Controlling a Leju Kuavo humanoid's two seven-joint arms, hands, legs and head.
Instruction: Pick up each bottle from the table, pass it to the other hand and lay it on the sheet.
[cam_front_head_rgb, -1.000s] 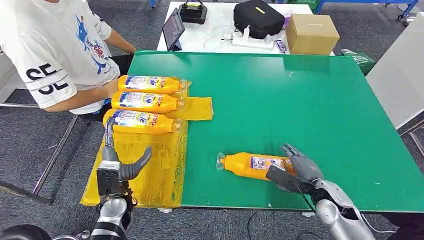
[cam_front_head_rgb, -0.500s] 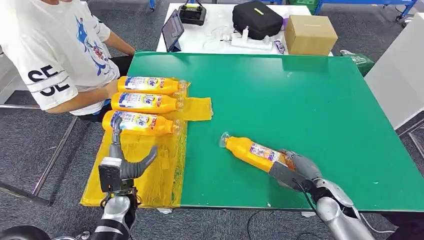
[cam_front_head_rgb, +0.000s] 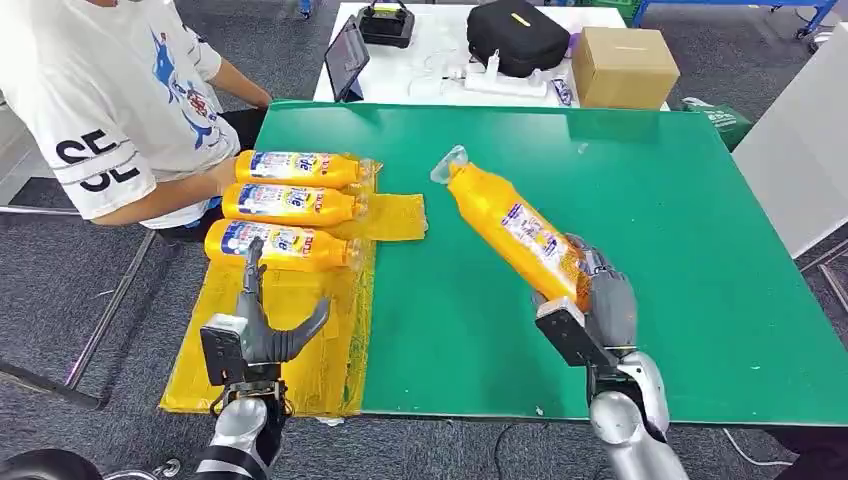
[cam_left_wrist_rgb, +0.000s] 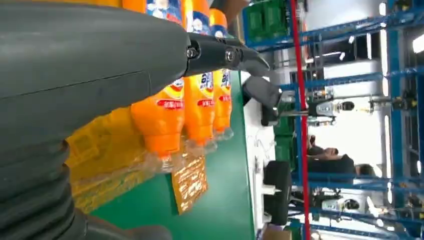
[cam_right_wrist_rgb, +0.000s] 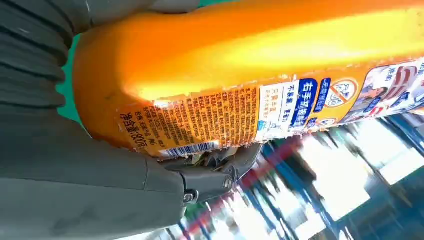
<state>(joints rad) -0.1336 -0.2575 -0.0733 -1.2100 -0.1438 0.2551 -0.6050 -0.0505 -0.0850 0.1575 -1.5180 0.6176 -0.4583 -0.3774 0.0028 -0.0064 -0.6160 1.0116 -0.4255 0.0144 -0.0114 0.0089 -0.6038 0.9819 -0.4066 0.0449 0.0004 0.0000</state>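
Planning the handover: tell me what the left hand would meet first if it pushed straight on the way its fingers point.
Probably the nearest bottle of the three lying on the yellow sheet. The open left hand points at it from just short, though depth is unclear.

Hidden from you: held bottle (cam_right_wrist_rgb: 260, 75) cap end cut off in right wrist view, its base wrapped by the right hand (cam_front_head_rgb: 597, 305); background there blurred.
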